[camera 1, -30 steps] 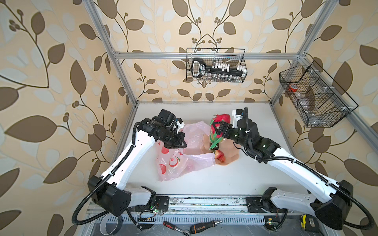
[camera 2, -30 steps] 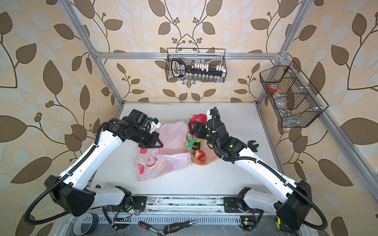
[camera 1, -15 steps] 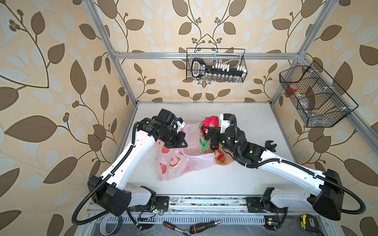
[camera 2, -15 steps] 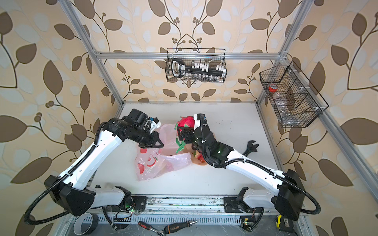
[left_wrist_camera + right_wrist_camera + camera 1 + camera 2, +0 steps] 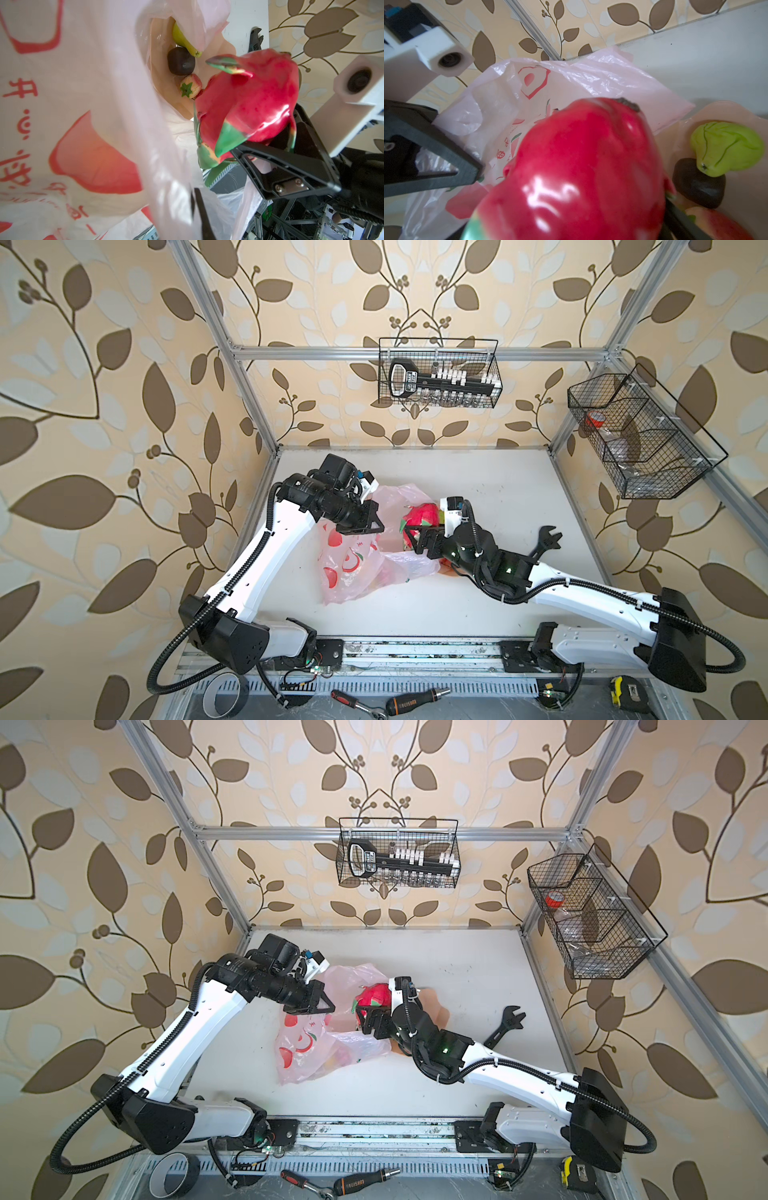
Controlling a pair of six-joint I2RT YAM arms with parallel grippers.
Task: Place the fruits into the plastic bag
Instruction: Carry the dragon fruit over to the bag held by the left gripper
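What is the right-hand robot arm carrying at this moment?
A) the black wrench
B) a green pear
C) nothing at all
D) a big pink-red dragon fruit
D: the right end effector is clamped on the dragon fruit, close to the plastic bag that the left end effector holds by its edge.
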